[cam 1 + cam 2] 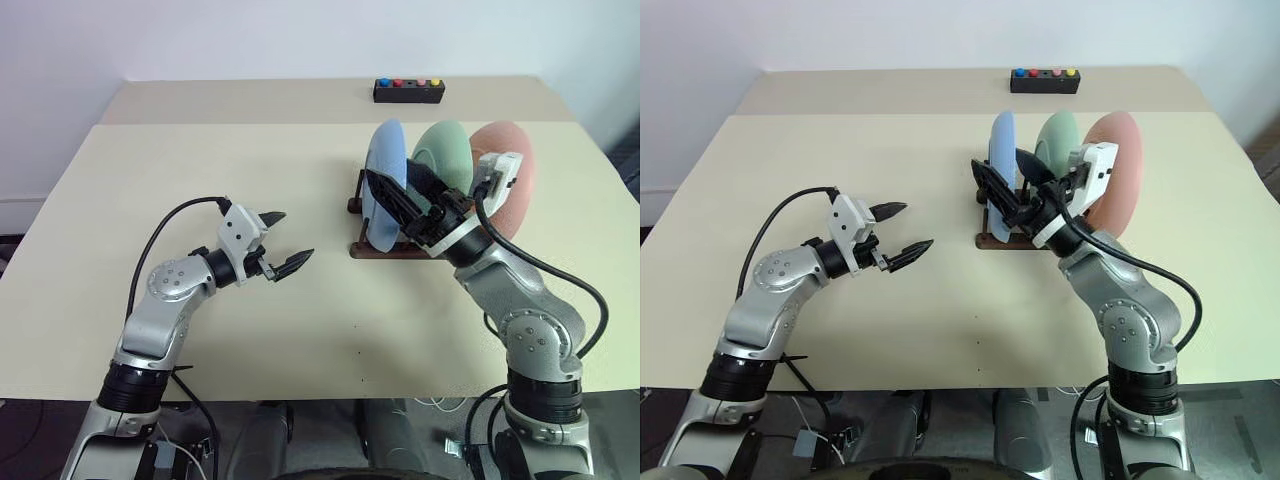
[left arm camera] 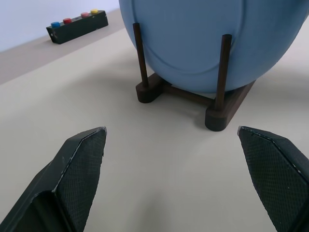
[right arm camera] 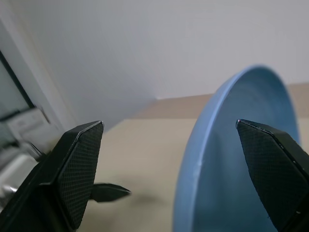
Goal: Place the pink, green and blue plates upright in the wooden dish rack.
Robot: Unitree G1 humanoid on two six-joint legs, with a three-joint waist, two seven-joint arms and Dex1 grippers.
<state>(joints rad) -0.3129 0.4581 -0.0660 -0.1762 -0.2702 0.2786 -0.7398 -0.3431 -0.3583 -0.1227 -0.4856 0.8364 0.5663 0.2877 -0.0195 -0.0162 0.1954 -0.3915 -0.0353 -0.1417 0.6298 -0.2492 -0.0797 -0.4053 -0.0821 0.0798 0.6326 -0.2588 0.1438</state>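
All three plates stand upright in the wooden dish rack (image 1: 385, 250), which sits on the table (image 1: 200, 180) at about two o'clock from the table's centre: the blue plate (image 1: 384, 180) in the leftmost slot, the green plate (image 1: 447, 155) in the middle, the pink plate (image 1: 510, 170) on the right. In the left wrist view the blue plate's lower edge rests between two upright pegs on the rails, which is what keeps it on edge. The right gripper (image 1: 405, 195) is released, its fingers spread wide on either side of the blue plate's rim without visibly clamping it; judged from this, the plate has been let go and the placement appears complete. The left gripper (image 1: 282, 243) is likewise spread and empty, hovering above the table at nine o'clock from the rack, well apart from it and pointed toward it, seemingly on standby. A black box with coloured buttons (image 1: 408, 91) lies at the far edge, at twelve o'clock from the rack, out of the way. The one hazard is the right gripper's fingers, which straddle the blue plate; a careless withdrawal could tip it.
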